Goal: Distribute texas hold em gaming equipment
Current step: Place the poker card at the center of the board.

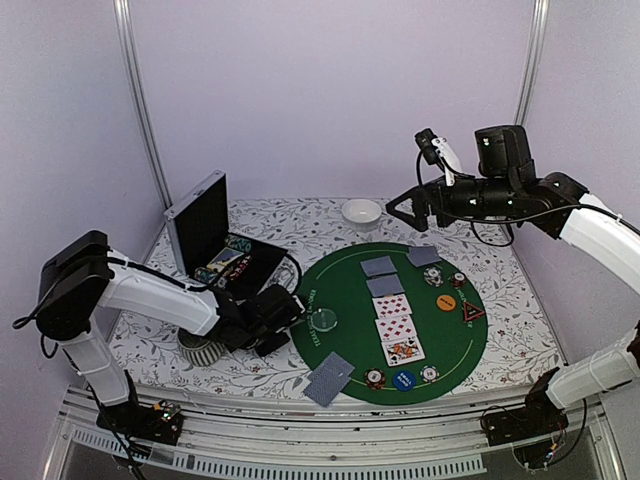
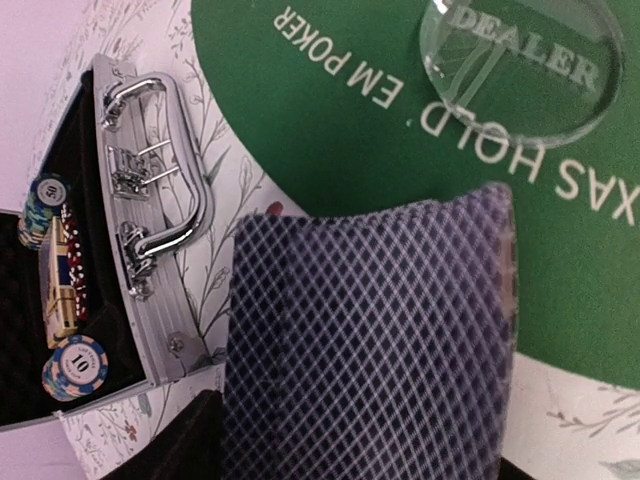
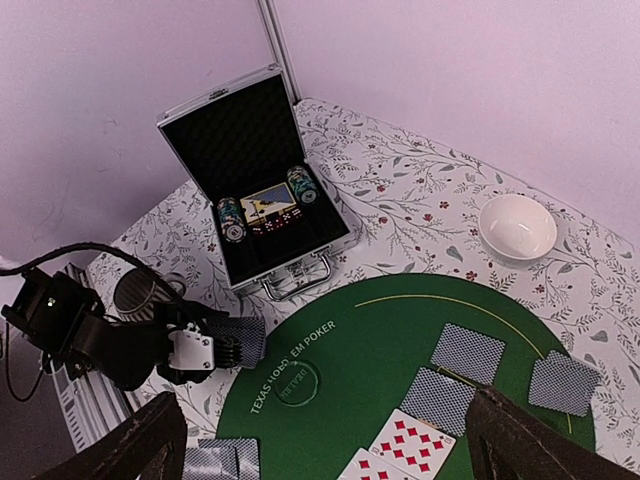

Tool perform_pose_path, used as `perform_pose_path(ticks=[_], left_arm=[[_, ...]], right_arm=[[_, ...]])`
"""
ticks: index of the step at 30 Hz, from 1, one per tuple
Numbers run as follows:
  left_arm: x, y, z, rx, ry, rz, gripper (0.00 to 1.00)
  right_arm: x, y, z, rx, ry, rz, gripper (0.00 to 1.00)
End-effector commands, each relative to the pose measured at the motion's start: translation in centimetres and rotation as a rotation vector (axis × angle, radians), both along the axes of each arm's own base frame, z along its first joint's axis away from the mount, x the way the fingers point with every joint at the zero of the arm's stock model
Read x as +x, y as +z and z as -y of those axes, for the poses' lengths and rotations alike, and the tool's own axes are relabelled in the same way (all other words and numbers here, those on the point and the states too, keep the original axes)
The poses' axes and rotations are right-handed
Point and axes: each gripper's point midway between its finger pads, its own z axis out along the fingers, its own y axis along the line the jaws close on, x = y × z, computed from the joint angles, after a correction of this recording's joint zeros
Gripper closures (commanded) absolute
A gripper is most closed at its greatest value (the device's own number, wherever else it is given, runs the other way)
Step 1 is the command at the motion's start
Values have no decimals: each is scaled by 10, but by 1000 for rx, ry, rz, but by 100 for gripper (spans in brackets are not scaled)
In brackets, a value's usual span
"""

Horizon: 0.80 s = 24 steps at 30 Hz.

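Note:
My left gripper [image 1: 272, 318] is opening around a stack of grey-blue-backed cards [image 2: 370, 340] at the left edge of the green poker mat [image 1: 340, 280], beside the clear dealer button [image 2: 520, 70]. On the mat lie face-down cards [image 1: 382, 275], three face-up cards [image 1: 397, 328], an orange chip [image 1: 446, 301], blue chip [image 1: 403, 380], reddish-brown chip [image 1: 375, 378], white chip [image 1: 429, 374] and a red triangular marker [image 1: 472, 313]. More face-down cards [image 1: 330, 378] lie at the near left rim. My right gripper [image 1: 402, 210] is open and empty, high above the back of the mat.
An open silver case [image 1: 225, 250] with chip stacks [image 2: 75, 365] stands back left, its handle [image 2: 160, 170] close to my left gripper. A ribbed grey mug [image 1: 200, 348] is under the left arm. A white bowl [image 1: 362, 212] sits at the back.

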Motion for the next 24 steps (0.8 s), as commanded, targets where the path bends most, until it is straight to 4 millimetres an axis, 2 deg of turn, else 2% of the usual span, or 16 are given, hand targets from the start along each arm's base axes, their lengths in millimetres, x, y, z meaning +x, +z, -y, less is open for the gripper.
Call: perform_pose_path(ticks=[1,6,9,13,16,20,22,23,24], left_arm=[[-29,-38,-16,90,-11,-194,31],[-36,-23,-3,29,-50,-254,16],[-38,-15,-3,21,-51,-278,11],[-37,11,3,-14,-46,-284,3],[-36,46,26,-112,-121,-268,2],[-26,108,49,-288,-175,-162,2],[-24,142,56,-401,-202,-105,2],[-23,163,54,-458,-204,-65,2],[-18,174,50,-490,-189,-35,2]], right_arm=[[-4,11,3,13,-15,18,1],[-4,16,4,14,-16,25,1],[-7,21,4,22,-12,26,1],[-9,30,5,28,-1,45,1],[-11,42,4,20,21,77,1],[-18,52,7,43,33,125,1],[-18,53,18,54,-3,165,1],[-17,59,27,69,-29,205,1],[-16,57,37,71,-51,220,1]])
